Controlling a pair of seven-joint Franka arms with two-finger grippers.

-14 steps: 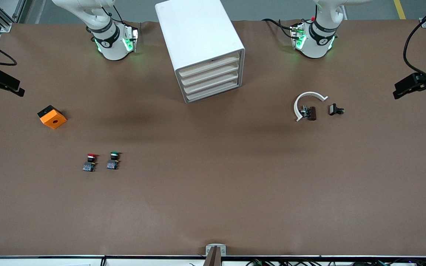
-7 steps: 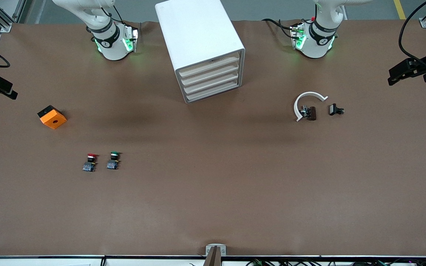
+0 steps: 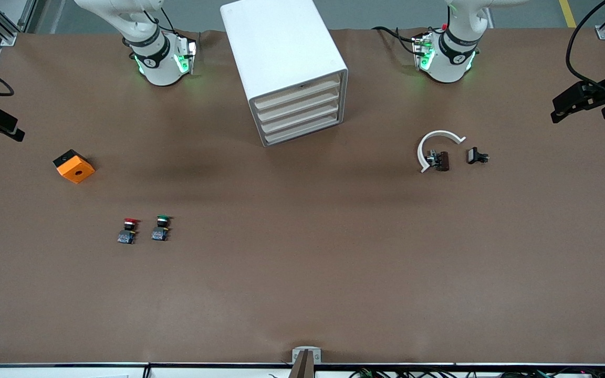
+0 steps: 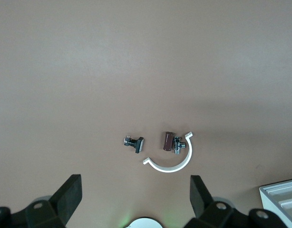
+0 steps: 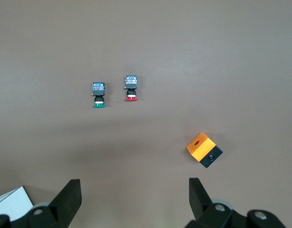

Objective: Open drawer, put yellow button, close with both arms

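At the edges of the brown surface (image 3: 302, 273), both arms have shifted slightly over the last second. The left claw (image 4: 135, 179) has lifted a little over its own end of the surface, and the right claw (image 5: 134, 179) has drawn a little outward over its end. Both have their fingers spread wide and hold nothing. This looks like the start of the job, with nothing approached yet.

The drawer (image 3: 298, 93), the top cream slat in the boxy white cabinet (image 3: 281, 47), sits flush and closed. The yellow button shows near the right claw. A red-capped button (image 3: 128, 230) and a green-capped button (image 3: 160, 228) lie side by side toward the right arm's end, each with a round cap, black neck and bluish base.

The cabinet looks like smooth, matte plastic with rounded corners. The surface has a dull, paper-like skin. The yellow button, an orange block (image 3: 74, 166) with a round hole, lies near the right claw. A thin white curved strip (image 3: 436, 142) and two small dark metal parts lie under the left claw.
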